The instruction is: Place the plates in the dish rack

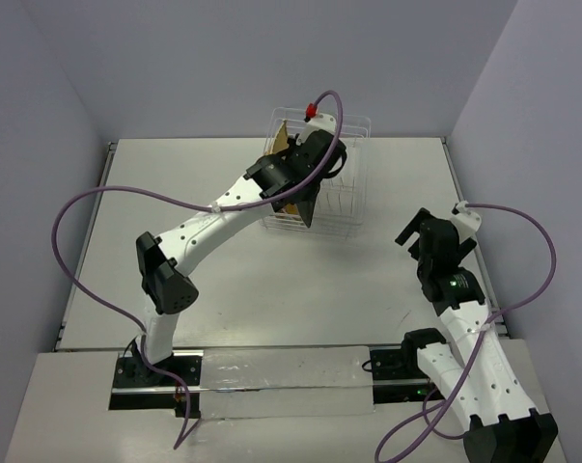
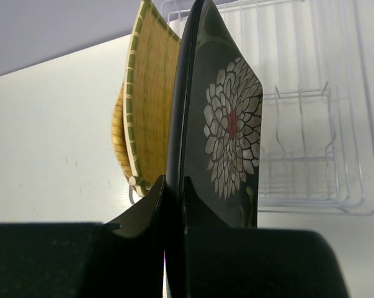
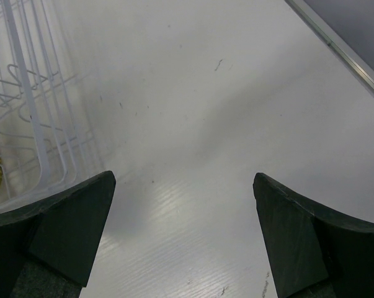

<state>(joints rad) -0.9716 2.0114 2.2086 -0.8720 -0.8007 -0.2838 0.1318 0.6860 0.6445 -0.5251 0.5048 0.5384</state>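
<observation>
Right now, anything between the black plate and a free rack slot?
Nothing visible. The left pincer holds the black plate upright beside the woven plates; the dish rack dividers on its other side stand bare.

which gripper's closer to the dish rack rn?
Left. The left gripper is right at the dish rack, shut on the black floral plate, which it holds on edge. The right gripper hangs open over the table, off to the rack's right.
</observation>
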